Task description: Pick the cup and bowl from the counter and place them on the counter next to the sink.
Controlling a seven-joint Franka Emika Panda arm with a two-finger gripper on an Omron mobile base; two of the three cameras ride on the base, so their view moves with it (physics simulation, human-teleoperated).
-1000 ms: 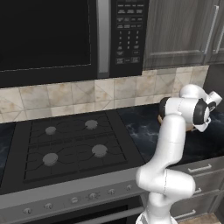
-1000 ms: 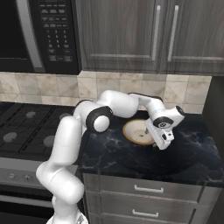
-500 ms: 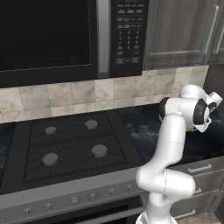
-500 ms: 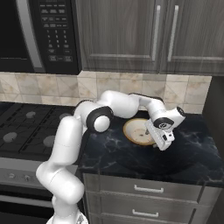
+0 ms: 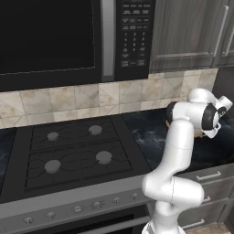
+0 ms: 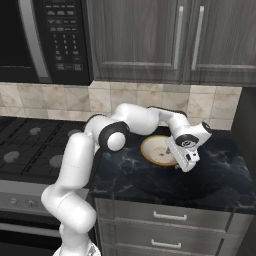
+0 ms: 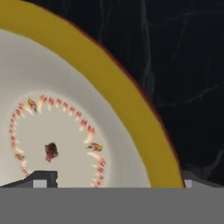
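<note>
Glossy black marble counter (image 6: 210, 180) with thin pale veins. Smooth ceramic-looking bowl (image 6: 156, 150), cream inside with a golden rim and small painted red marks. Dark grey wood-grain cabinets (image 6: 150, 40) with brushed metal handles (image 6: 176, 37). Matt beige stone tile backsplash (image 5: 68, 98). Matt black stove top (image 5: 73, 153). Smooth white plastic-looking arm (image 6: 80, 160).

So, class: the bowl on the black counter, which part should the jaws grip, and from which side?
Probably the bowl's golden rim on its right, from above, one jaw inside the wall and one outside. It sits upright, shallow and wide; the open gripper already hangs over that edge.
</note>
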